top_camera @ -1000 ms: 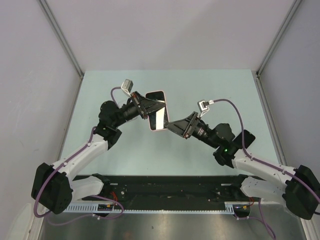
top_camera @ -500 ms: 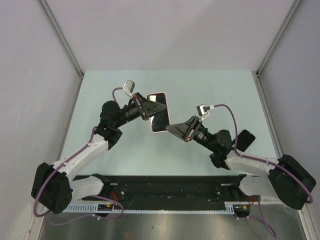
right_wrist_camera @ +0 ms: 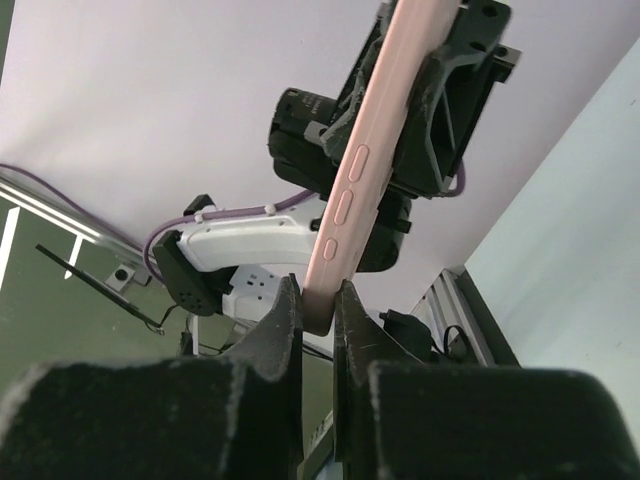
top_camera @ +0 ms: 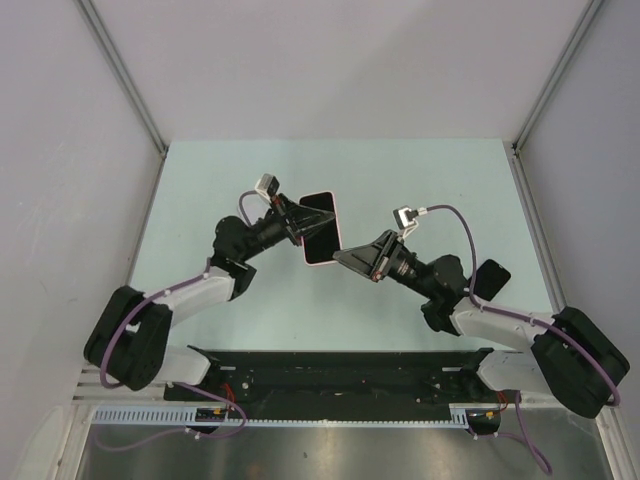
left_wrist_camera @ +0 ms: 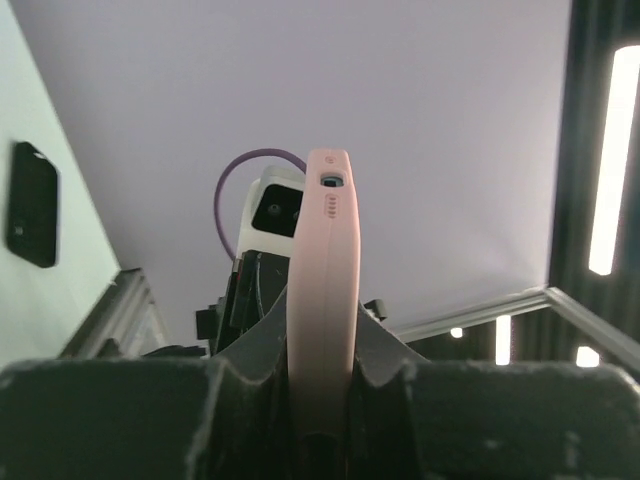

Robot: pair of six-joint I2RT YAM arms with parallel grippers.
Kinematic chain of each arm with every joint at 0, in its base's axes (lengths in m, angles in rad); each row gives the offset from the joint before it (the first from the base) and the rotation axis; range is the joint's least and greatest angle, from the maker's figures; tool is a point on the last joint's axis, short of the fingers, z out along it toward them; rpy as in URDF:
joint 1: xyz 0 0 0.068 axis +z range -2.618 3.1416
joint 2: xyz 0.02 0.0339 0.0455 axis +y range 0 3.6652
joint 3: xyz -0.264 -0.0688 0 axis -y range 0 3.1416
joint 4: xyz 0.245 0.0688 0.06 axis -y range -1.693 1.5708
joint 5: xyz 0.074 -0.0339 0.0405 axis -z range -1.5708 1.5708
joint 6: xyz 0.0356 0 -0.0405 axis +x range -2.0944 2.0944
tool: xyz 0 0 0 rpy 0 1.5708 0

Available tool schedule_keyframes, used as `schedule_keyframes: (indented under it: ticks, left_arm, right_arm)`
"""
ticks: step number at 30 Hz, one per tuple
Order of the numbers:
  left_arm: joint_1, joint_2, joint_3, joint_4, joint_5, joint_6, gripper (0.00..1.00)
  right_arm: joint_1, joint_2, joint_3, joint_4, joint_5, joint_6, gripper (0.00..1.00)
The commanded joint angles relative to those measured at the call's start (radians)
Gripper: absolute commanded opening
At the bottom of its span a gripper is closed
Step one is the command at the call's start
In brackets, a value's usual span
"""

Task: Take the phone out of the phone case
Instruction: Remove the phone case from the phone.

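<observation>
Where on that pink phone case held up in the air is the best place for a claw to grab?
Pinch the phone case across its thin thickness, one pad on each broad flat face, coming in edge-on. It is a slim slab, so those faces give the widest contact. The left claw and right claw both hold it this way, from opposite sides.

Dark flat object (top_camera: 490, 278) beside right arm (top_camera: 502, 323)

phone case (right_wrist_camera: 366, 165) cut off at the right wrist view's top — near end visible between the right gripper's fingertips.
</observation>
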Motion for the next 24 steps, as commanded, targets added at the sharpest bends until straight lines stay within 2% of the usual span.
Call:
schedule_keyframes:
  ticks: [1,3,10,19,24]
  left_arm:
    - [-0.040,0.106,-0.030,0.323,-0.084,-0.342,0.00]
    - [-0.063,0.126,-0.015,0.394,-0.109,-0.419,0.00]
    - [-0.125,0.051,0.071,0.306,-0.173,-0.433,0.00]
    - [-0.180,-0.007,0.035,0.328,-0.229,-0.477,0.00]
    - [-0.212,-0.019,0.041,0.332,-0.235,-0.482,0.00]
  right_arm:
    - [0.019,-0.064,0.081,0.414,-0.125,-0.076,0.00]
    - [0.018,-0.069,0.081,0.414,-0.141,-0.079,0.00]
    - [0.002,-0.069,0.087,0.414,-0.214,-0.104,0.00]
    - [-0.044,-0.038,0.154,0.414,-0.381,-0.111,0.00]
    - [-0.048,-0.002,0.168,0.414,-0.415,-0.117,0.00]
